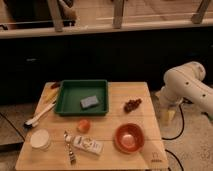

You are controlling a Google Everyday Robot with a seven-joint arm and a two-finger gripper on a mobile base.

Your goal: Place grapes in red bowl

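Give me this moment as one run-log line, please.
phase: pre-grasp | tool: open, empty, off right edge of table | grapes: on table, right of green tray | red bowl: empty, camera-side of grapes

A wooden worktop (pixel 135 92) carries a green tray (pixel 66 102) with a grey-blue sponge (pixel 89 102) lying inside it. Left of the tray lies a white-handled brush (pixel 40 116), and a small red thing (pixel 55 85) sits by the tray's far left corner. In front of the tray are an orange (pixel 83 125), a white cup (pixel 40 139), a metal utensil (pixel 68 146) and a small carton (pixel 88 145) just beside it.
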